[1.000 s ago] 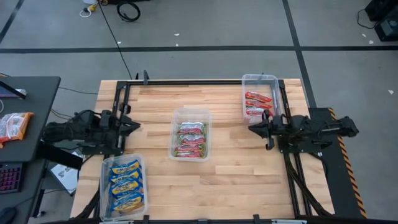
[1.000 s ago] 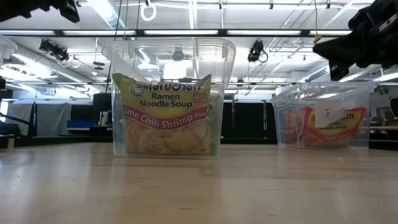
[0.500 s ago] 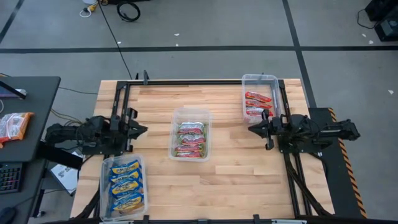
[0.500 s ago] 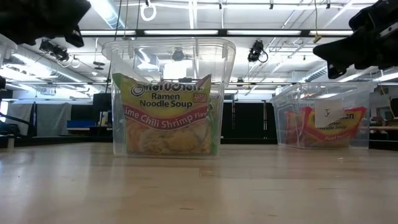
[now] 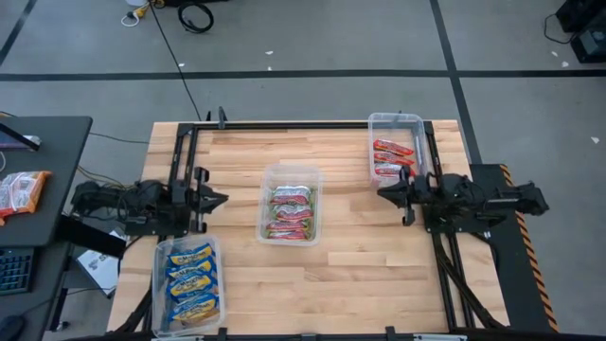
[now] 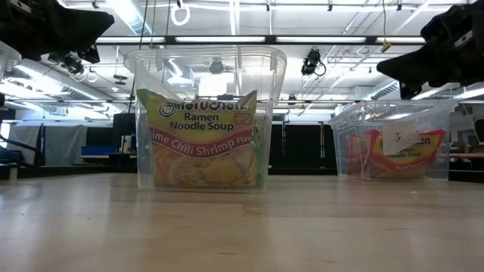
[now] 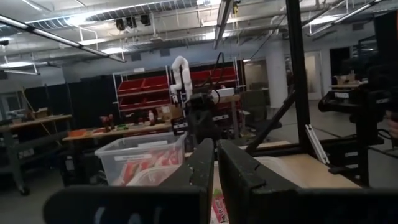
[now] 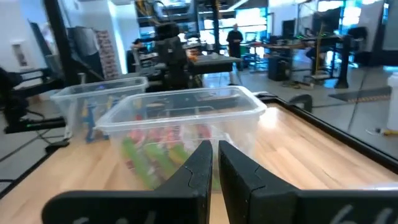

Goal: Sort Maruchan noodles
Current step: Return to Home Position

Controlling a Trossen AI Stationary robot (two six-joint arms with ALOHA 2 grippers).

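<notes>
High view: left gripper (image 5: 221, 200), right gripper (image 5: 382, 193) held either side of middle tub (image 5: 290, 169), both pinched closed, empty. Risk judged: tub clipped if retreat swung low.

Clear tubs (image 5: 292, 168): three. Blue packets (image 5: 193, 282): about four. Green-pink packets (image 5: 291, 210): about three. Red packets (image 5: 390, 159): three.

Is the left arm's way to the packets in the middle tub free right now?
Probably yes: only bare table lies between the left gripper and the middle tub, and its packets lie uncovered.
</notes>
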